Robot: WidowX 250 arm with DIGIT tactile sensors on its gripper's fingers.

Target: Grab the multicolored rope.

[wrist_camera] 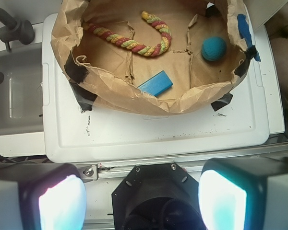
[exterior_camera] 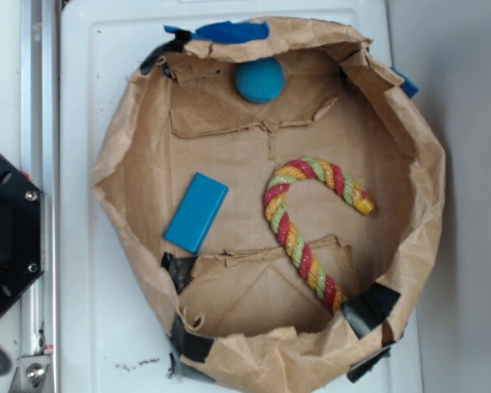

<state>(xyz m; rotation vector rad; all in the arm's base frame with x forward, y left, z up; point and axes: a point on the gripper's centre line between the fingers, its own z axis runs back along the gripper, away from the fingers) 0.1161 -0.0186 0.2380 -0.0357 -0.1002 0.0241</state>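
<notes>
Rope [exterior_camera: 304, 225] lies cane-shaped on the paper bag's [exterior_camera: 123, 147] floor, right of the block [exterior_camera: 195, 212] — my gripper [wrist_camera: 141, 199] sits well short of it, fingers [wrist_camera: 62, 203] spread wide.

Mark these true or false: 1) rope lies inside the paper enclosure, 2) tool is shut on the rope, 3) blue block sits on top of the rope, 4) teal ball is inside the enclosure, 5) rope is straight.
1) The multicolored rope lies inside the brown paper enclosure. True.
2) The tool is shut on the rope. False: its fingers stand apart, well outside the enclosure, holding nothing.
3) The blue block sits on top of the rope. False: it lies beside it, apart.
4) The teal ball is inside the enclosure. True.
5) The rope is straight. False: it is hooked like a cane.
</notes>
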